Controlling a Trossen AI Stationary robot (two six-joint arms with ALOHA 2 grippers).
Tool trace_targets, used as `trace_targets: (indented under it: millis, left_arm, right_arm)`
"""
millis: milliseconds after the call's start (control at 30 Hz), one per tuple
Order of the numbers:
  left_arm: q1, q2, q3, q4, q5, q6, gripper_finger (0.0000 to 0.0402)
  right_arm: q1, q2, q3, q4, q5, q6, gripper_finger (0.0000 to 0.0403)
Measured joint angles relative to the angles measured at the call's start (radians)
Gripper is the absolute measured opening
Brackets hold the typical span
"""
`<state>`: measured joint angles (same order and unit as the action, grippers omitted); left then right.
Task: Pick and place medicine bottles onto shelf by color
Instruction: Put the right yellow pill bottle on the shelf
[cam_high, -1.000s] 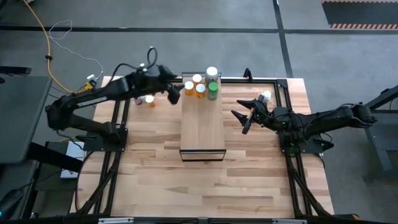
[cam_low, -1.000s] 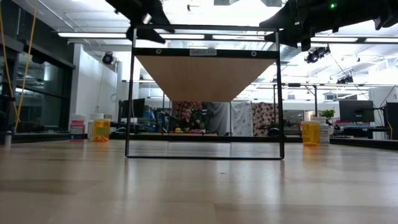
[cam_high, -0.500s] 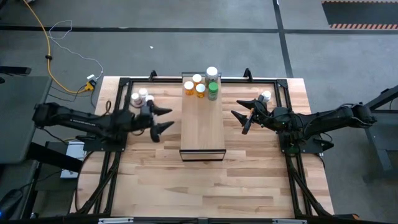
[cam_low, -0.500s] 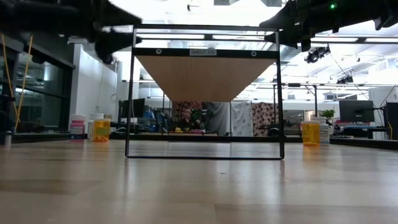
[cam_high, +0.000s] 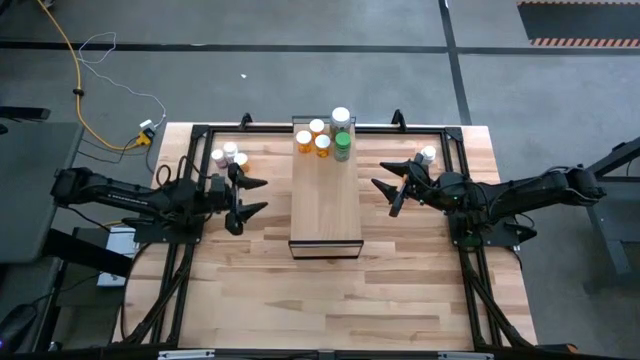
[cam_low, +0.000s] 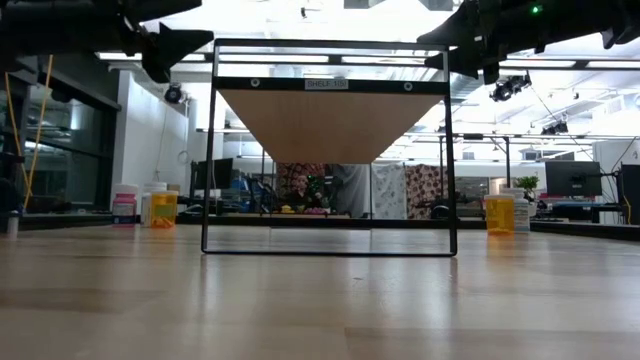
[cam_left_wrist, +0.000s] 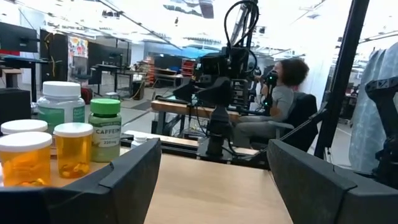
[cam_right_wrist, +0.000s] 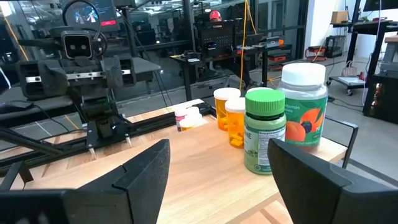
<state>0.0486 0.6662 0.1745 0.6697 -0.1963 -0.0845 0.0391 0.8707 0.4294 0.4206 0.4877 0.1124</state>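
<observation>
Premises were an open-plan robotics lab/workshop. Evidence: concrete floor (cam_high: 300, 75) around the butcher-block table (cam_high: 330, 290); ceiling strip lights (cam_low: 330, 58), monitors (cam_low: 572, 178) and workbenches beyond the table; a seated person (cam_left_wrist: 283, 99) behind it; yellow cable (cam_high: 70, 70) on floor beside it.

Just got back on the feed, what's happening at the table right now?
Nothing is being carried. The left hand is open and empty, left of the shelf. The right hand is open and empty on the shelf's other side. Five medicine bottles stand at the shelf's far end: three orange, one green-capped, one larger white-capped. More bottles wait on the table beside each arm.
</observation>
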Motion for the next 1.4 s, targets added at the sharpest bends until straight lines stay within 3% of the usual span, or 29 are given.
trace_targets:
  millis: [567,733,967,1067,1200,1400]
  left_arm:
    - [0.0,0.0,0.0,0.001,0.001,0.01,0.0284]
    - [0.0,0.0,0.0,0.0,-0.022,0.01,0.0284]
    - [0.0,0.0,0.0,0.001,-0.068,0.01,0.0284]
    - [0.0,0.0,0.0,0.0,-0.071,0.01,0.0284]
    - [0.0,0.0,0.0,0.0,-0.072,0.009,0.0284]
    - [0.0,0.0,0.0,-0.002,-0.073,0.001,0.0284]
  right_arm:
    - [0.0,0.0,0.0,-0.011,-0.001,0.023,0.0262]
    - [0.0,-0.001,0.021,0.003,0.02,0.103,0.0262]
    - [-0.001,0.007,0.123,-0.411,0.328,0.277,0.0262]
    - [-0.023,0.007,0.148,-0.624,0.437,0.442,0.0262]
    - [-0.099,0.007,0.152,-0.842,0.418,0.668,0.0262]
    - [-0.235,0.027,0.145,-1.043,0.311,0.856,0.0262]
